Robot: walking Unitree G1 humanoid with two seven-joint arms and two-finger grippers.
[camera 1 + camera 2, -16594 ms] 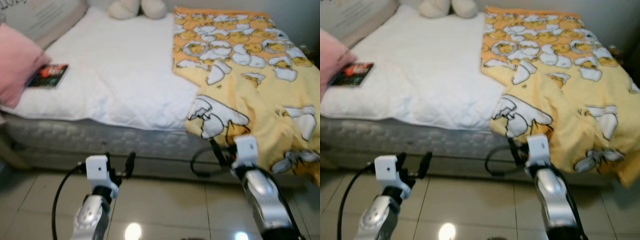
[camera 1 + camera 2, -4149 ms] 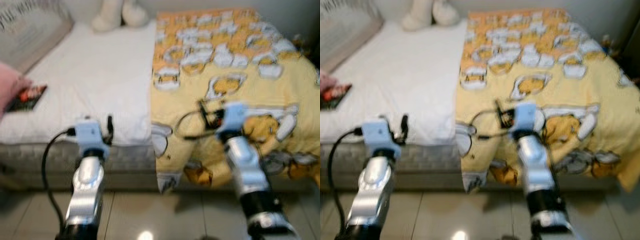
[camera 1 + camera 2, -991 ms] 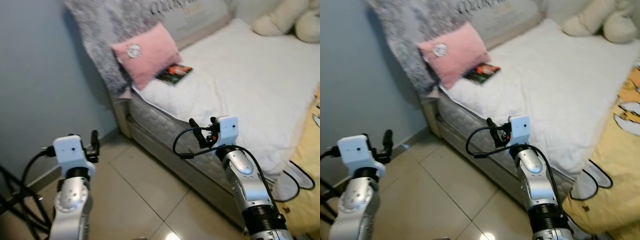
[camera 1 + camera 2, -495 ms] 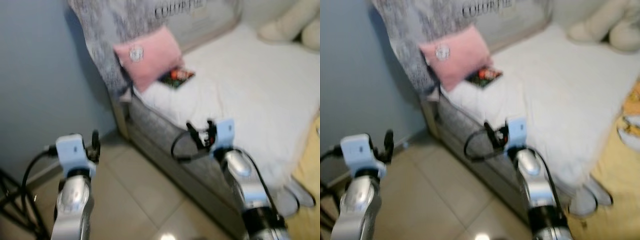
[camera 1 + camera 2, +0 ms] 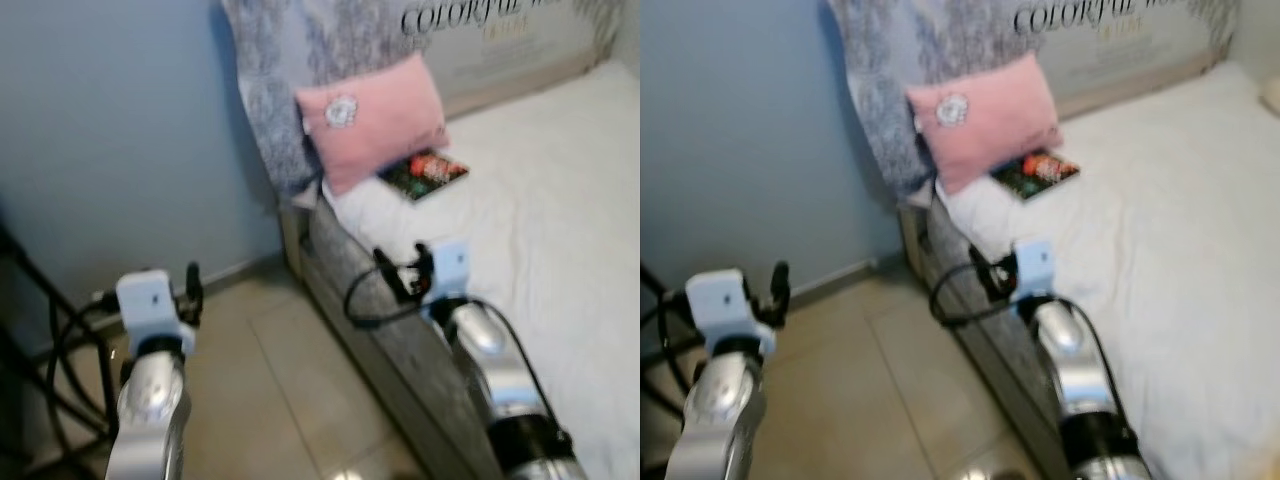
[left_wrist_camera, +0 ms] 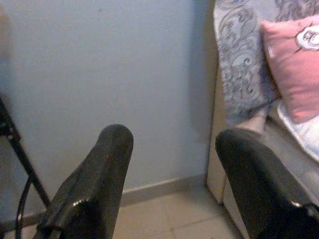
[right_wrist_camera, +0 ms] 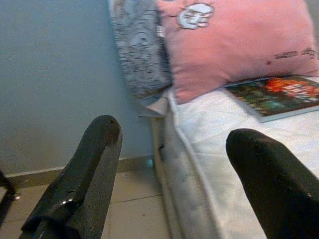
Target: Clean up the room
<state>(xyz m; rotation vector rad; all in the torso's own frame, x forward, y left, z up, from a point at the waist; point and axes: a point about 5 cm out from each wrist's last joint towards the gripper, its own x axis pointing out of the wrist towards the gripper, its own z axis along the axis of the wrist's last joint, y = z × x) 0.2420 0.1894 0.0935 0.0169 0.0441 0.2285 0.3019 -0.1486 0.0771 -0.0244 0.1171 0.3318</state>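
Book (image 5: 424, 174) beside pink pillow (image 5: 372, 118) on bed (image 5: 560, 260).

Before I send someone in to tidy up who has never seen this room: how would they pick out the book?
Go to the head of the bed, where a pink pillow leans against the grey patterned headboard. The book lies flat on the white sheet, one corner tucked under that pillow. It is thin, with a dark cover showing red.

Head pair: we look forward and down at the bed's (image 5: 560, 250) head corner, slightly blurred.
Left wrist: we face the blue wall (image 6: 99, 74), low and near.
Right wrist: we face the pink pillow (image 7: 239, 45) and book (image 7: 274, 95), close.
Shared: every view catches the pillow.
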